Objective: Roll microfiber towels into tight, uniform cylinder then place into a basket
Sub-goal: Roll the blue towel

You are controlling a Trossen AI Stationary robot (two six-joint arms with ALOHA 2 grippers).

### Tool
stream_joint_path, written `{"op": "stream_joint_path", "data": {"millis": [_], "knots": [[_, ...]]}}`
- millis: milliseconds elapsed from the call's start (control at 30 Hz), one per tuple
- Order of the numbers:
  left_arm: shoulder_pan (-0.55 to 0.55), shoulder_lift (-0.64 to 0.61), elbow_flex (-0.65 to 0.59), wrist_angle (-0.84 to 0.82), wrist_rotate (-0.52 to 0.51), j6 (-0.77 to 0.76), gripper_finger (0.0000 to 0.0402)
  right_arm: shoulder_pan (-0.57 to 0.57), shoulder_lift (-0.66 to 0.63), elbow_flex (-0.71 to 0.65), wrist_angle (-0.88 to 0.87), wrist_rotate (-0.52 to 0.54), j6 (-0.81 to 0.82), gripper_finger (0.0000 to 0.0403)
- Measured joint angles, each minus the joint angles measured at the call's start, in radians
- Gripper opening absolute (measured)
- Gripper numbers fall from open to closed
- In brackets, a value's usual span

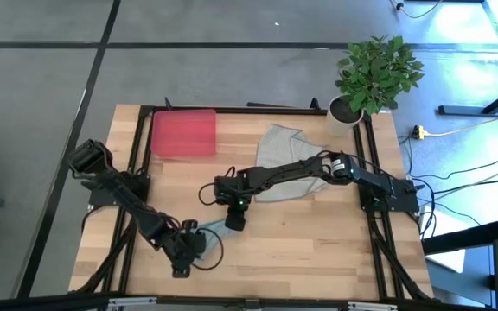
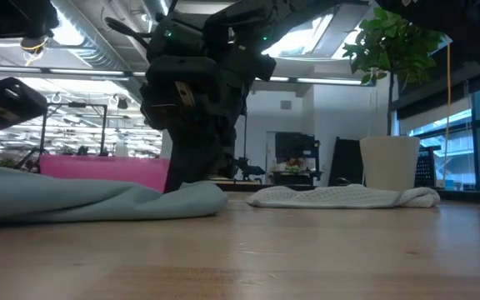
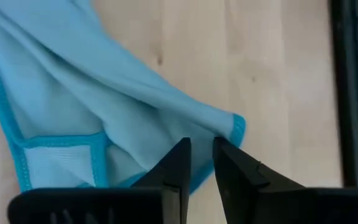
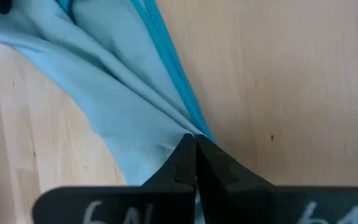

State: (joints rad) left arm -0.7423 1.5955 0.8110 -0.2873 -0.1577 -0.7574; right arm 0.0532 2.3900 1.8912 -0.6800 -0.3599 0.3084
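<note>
Pale handwritten marks on the right tool (image 4: 194, 144) body resemble "6N", but nothing reads clearly.

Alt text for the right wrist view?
The right hand, shut, pinches a fold of the pale blue-teal microfiber towel, which lies bunched in creases on the light wooden table.

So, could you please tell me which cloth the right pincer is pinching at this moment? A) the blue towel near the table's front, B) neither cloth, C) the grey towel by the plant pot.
A: the right wrist view shows the right pincer shut on a fold of the blue towel, while the grey towel lies untouched.
</note>
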Motion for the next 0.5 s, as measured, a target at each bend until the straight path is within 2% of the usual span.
{"op": "stream_joint_path", "data": {"millis": [500], "knots": [[-0.026, -0.007, 0.003, 0.009, 0.019, -0.042, 0.0057, 0.001, 0.0, 0.0, 0.004, 0.006, 0.0, 0.0003]]}}
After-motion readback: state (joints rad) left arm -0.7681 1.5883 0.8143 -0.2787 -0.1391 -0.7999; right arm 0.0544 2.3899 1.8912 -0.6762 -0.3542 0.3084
